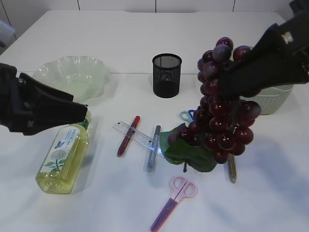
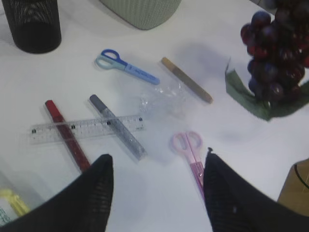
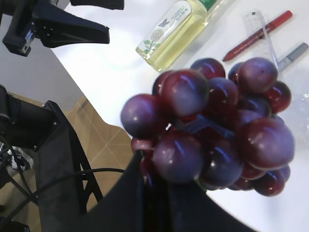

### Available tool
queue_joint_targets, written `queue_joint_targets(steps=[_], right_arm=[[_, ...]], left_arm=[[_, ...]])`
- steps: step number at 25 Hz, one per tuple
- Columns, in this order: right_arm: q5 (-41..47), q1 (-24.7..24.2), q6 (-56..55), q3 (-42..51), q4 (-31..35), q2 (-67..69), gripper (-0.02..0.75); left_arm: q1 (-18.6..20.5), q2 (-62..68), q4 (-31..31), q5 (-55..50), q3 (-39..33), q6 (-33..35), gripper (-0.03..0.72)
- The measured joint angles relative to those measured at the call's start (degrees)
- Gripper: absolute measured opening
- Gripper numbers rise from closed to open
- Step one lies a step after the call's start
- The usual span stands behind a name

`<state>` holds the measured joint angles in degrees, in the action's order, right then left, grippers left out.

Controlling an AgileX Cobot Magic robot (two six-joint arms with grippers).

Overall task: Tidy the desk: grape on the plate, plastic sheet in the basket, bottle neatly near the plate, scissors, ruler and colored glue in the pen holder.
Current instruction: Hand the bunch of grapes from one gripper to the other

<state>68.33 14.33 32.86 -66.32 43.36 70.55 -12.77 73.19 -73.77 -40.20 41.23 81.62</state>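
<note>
My right gripper (image 1: pixel 228 73) is shut on the top of a dark red grape (image 1: pixel 222 121) bunch with green leaves, held up above the table. My left gripper (image 2: pixel 157 162) stands open, high over the table beside the lying yellow bottle (image 1: pixel 63 154). The clear ruler (image 2: pixel 87 128) lies across a red glue pen (image 2: pixel 65 135) and a silver one (image 2: pixel 118 128). A gold glue pen (image 2: pixel 186 79), blue scissors (image 2: pixel 125 65) and pink scissors (image 2: pixel 190 150) lie round the crumpled plastic sheet (image 2: pixel 164 99). The pale green plate (image 1: pixel 72 75) is back left.
The black mesh pen holder (image 1: pixel 167 75) stands at the middle back. The pale basket (image 1: pixel 270 99) sits at the right, partly behind my right arm. The table's left edge drops off close behind the left arm.
</note>
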Motion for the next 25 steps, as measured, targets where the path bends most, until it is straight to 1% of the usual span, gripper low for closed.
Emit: queue_joint_targets(steps=[2, 6, 11, 13, 16, 21, 25], right_arm=[[-0.97, 0.95, 0.56, 0.0, 1.01, 1.05, 0.059], [-1.61, 2.88, 1.07, -0.91, 2.03, 3.7, 0.059], [-1.65, 4.22, 1.29, -5.08, 2.64, 5.35, 0.059], [-0.87, 4.33, 1.29, -6.66, 2.91, 6.05, 0.059], [0.68, 4.33, 1.17, -7.99, 3.13, 6.93, 0.057], [1.95, 4.33, 1.09, -8.2, 3.27, 7.19, 0.057], [2.07, 4.33, 0.95, -8.2, 3.91, 7.19, 0.057]], left_arm=[[0.0, 0.13, -0.44, -1.16, 1.66, 0.36, 0.456], [0.0, 2.19, -0.56, -4.19, 5.48, 0.6, 0.513], [0.0, 6.41, -0.56, -7.48, 7.81, 0.6, 0.529], [-0.69, 7.7, -0.84, -8.95, 8.37, 0.6, 0.53], [-3.58, 9.13, -1.05, -10.08, 9.64, 0.6, 0.535], [-9.42, 9.82, -1.17, -9.7, 11.68, 0.6, 0.594], [-11.84, 10.97, -1.98, -9.46, 13.06, 0.6, 0.605]])
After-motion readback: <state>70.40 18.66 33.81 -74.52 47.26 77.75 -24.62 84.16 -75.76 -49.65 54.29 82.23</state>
